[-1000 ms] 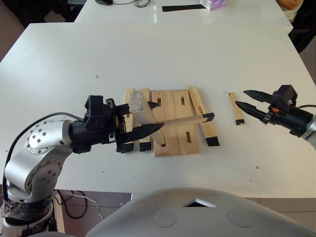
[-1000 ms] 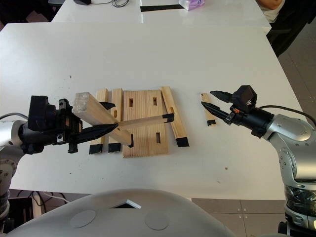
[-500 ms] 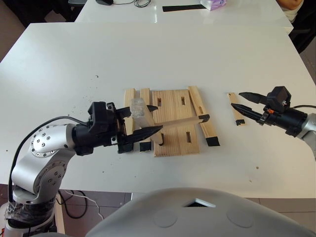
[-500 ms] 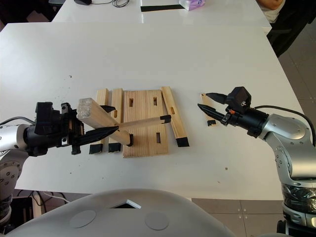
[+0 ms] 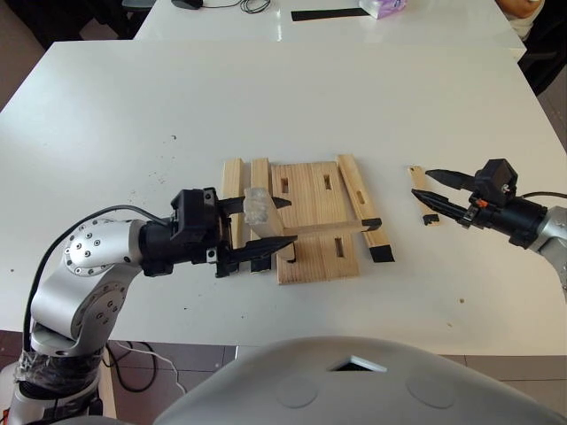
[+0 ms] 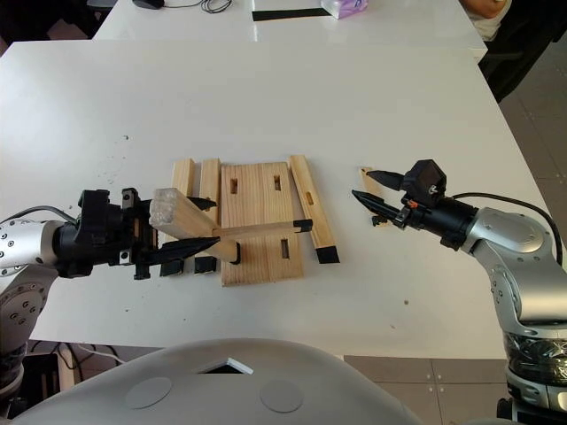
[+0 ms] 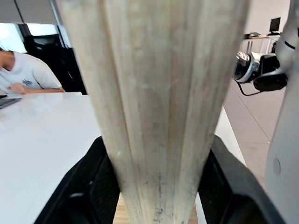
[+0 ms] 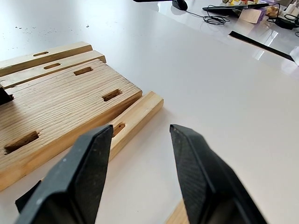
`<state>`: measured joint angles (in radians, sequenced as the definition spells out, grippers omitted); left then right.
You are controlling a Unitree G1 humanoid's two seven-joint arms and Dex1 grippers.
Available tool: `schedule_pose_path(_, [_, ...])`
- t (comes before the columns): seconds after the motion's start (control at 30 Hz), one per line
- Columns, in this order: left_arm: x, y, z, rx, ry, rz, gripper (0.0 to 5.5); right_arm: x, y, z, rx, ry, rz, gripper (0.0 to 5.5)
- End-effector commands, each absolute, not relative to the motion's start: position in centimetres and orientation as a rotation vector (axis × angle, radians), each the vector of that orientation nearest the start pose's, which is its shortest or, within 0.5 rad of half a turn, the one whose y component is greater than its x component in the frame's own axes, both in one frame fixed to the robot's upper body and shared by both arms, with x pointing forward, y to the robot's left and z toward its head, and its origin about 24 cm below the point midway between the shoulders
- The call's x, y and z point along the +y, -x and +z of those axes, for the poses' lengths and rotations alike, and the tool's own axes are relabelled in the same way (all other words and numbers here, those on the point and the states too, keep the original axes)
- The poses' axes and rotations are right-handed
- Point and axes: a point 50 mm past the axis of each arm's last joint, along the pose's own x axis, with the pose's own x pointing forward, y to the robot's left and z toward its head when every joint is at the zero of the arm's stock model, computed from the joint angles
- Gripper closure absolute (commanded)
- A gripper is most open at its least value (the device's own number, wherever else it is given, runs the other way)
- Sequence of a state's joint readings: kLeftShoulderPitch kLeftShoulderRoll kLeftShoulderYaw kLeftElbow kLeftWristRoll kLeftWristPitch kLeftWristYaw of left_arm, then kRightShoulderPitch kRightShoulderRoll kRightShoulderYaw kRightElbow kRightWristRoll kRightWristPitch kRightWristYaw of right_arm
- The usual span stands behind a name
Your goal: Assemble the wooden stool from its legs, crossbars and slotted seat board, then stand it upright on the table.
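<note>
The slotted seat board (image 5: 319,190) lies flat mid-table. Two legs (image 5: 233,177) lie along its left side. A third leg (image 5: 365,208) with a black foot lies along its right side. My left gripper (image 5: 279,221) is shut on a thick wooden leg (image 5: 259,208) (image 7: 154,93), tilted low over the board's left part. A thin crossbar (image 5: 332,228) sticks out of that leg, its black tip by the right-hand leg. A short crossbar (image 5: 426,205) lies apart to the right. My right gripper (image 5: 423,182) (image 8: 141,129) hovers open just over it.
The white table (image 5: 133,115) has wide bare room behind and to the left of the parts. A second table behind carries a black strip (image 5: 328,13) and a tissue box (image 5: 383,7). The near table edge runs well below the grippers.
My left arm has lowered the leg and its crossbar toward the seat board, and the crossbar's tip dropped near the right-hand leg. My right gripper edged left over the short crossbar.
</note>
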<state>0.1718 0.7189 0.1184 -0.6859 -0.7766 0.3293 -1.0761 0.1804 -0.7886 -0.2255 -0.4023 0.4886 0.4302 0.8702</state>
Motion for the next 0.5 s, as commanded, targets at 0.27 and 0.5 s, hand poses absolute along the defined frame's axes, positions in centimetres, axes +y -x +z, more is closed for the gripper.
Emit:
schedule_pose_path(0.27, [16.8,-17.7,14.1,0.051,-0.093,-1.388,3.33,-23.7,-20.1,11.9,0.287,0.263,0.847,3.25])
schedule_pose_path(0.5, [16.8,-15.9,12.0,0.091,-0.176,-1.368,3.33,-23.6,-19.7,11.8,0.284,0.243,0.826,3.25])
